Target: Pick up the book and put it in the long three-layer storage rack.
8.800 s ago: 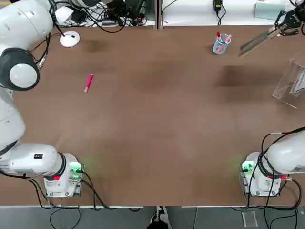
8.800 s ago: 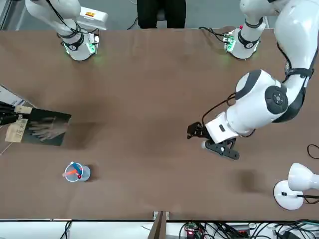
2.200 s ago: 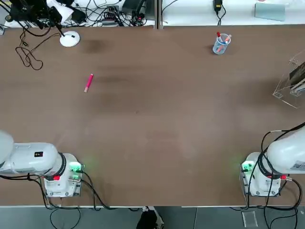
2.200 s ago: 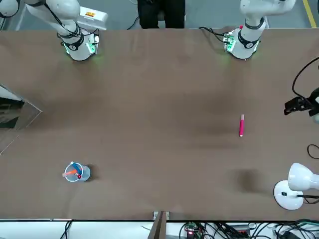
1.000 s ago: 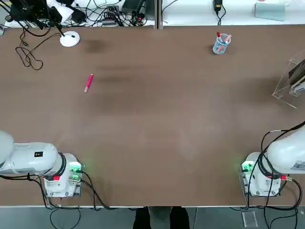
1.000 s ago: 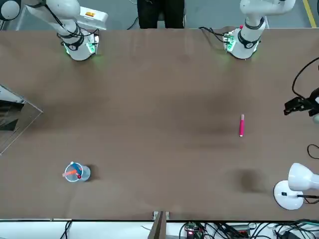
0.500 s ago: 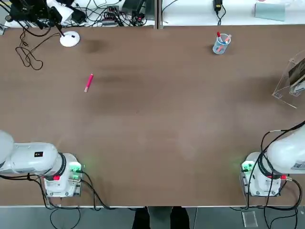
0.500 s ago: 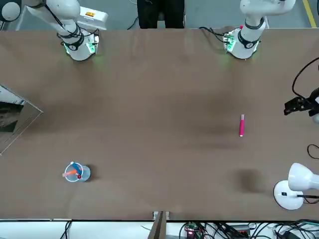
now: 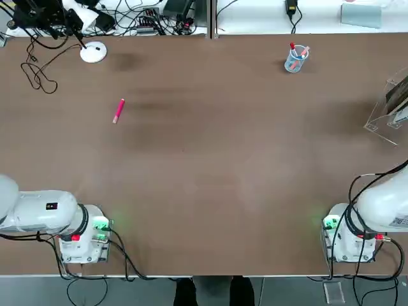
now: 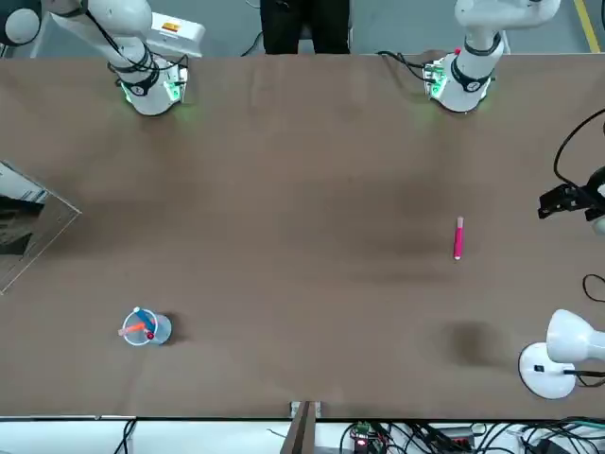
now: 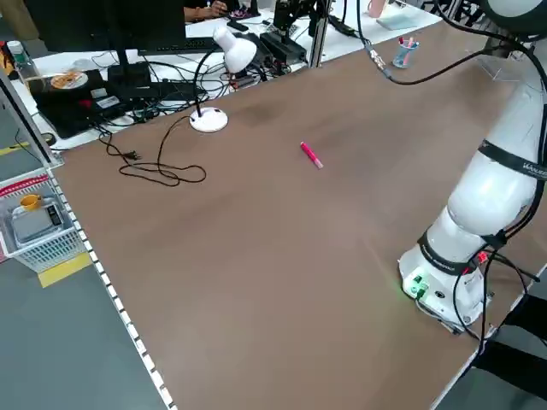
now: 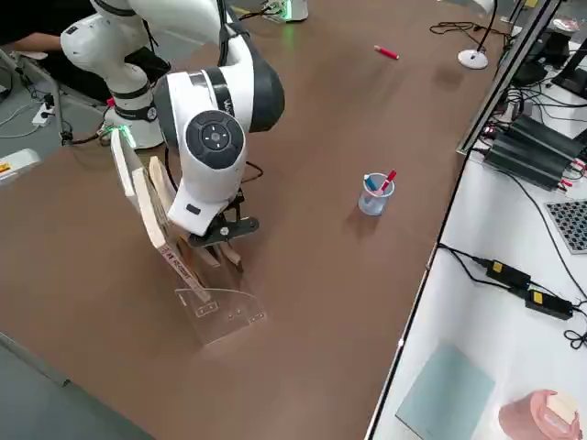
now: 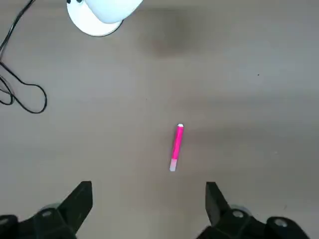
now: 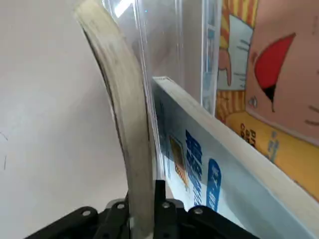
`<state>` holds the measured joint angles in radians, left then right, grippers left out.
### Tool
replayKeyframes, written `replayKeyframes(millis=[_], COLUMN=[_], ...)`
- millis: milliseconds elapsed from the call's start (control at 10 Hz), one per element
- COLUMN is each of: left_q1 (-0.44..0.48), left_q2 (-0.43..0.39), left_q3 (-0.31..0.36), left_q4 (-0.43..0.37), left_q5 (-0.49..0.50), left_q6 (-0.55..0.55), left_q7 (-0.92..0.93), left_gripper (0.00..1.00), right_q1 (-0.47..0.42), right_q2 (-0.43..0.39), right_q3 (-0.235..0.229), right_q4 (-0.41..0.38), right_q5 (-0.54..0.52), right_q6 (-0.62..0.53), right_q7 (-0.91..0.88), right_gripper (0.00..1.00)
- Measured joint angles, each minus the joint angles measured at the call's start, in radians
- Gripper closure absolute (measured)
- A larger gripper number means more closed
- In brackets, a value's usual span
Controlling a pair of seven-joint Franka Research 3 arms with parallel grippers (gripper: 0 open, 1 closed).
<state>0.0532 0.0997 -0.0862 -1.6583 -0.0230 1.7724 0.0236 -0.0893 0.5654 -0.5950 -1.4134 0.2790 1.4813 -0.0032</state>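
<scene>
The book (image 14: 124,109) stands on edge inside the long three-layer storage rack (image 12: 220,312), bowed along its pale page edge, beside two other books. My right gripper (image 14: 144,209) is shut on the book's lower edge. From above, the rack (image 9: 382,118) sits at the table's right edge with the dark book (image 9: 396,95) in it. The front view puts the rack (image 10: 47,222) and the book (image 10: 17,230) at the picture's left edge. My left gripper (image 13: 148,191) hangs open, high over the far-left part of the table, holding nothing.
A pink pen (image 9: 118,110) lies on the left half, below my left gripper. A white desk lamp (image 9: 93,51) with a loose cable stands at the far left corner. A clear pen cup (image 9: 296,58) stands at the far right. A person (image 10: 302,24) stands behind the arm bases.
Over the last second the right arm and the book in the rack shift slightly. Several seconds ago the right gripper carried the book in the air beyond the rack, and the left arm reached over the pen; it has since drawn back.
</scene>
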Motion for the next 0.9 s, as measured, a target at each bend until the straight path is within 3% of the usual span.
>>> replayKeyframes(millis=[900], left_q1=[0.000], left_q2=[0.000], left_q3=[0.000], left_q4=[0.000], left_q5=[0.000], left_q6=[0.000], left_q7=[0.000], left_gripper=[0.00], right_q1=[0.000], right_q2=[0.019], right_q3=[0.000], right_q4=[0.024], right_q5=[0.024], right_q6=[0.030], right_q7=[-0.001], right_gripper=[0.85])
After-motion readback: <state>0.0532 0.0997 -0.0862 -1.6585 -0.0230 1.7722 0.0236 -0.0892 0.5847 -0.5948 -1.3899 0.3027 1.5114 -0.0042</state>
